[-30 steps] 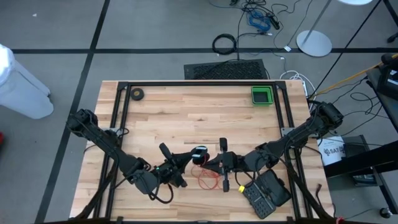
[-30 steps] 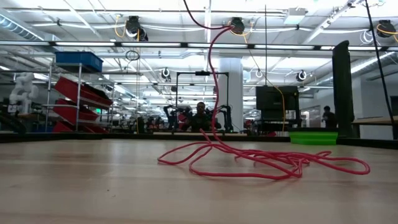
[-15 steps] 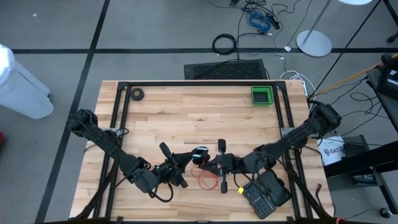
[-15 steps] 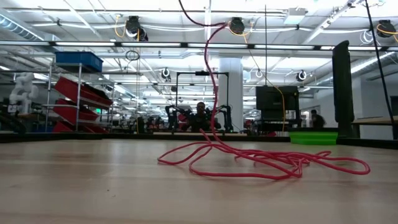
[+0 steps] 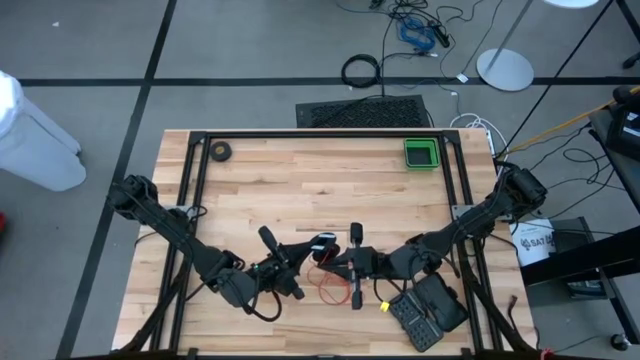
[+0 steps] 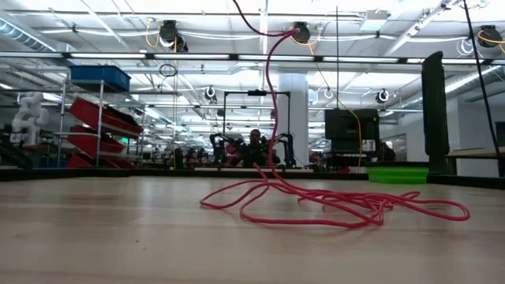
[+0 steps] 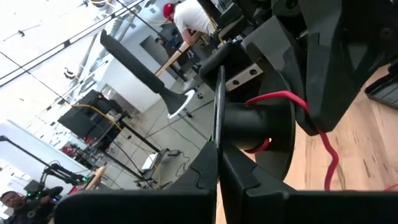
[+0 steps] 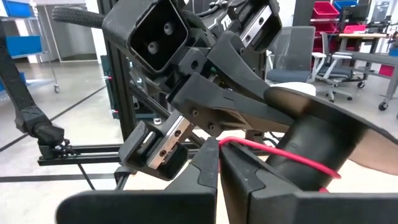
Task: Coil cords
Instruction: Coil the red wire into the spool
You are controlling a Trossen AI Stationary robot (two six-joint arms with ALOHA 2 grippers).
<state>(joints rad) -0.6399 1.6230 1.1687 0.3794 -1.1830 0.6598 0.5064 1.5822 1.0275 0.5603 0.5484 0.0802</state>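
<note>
- Winding is the step in hand, by my reading: you have the small black reel (image 5: pixel 322 243) lifted off the table (image 5: pixel 300 180) near its front edge, between the two arms, with a turn or so of red cord (image 6: pixel 331 207) on its hub.
- Your left gripper (image 5: pixel 305 250) has its fingers pinched together on the reel's thin flange; the left wrist view shows them closed on its edge.
- Your right gripper (image 5: pixel 340 262) sits just beside the reel, fingers closed on the cord where it meets the hub, as the right wrist view shows.
- Most of the cord lies loose in a tangle on the wood below the grippers, one strand rising from the heap to the reel.
- Next, you need another wrap: carry the pinched strand around the hub while the reel is held steady, and keep light tension.
- Watch the loose heap; crossed loops could snag or lift as one clump.
</note>
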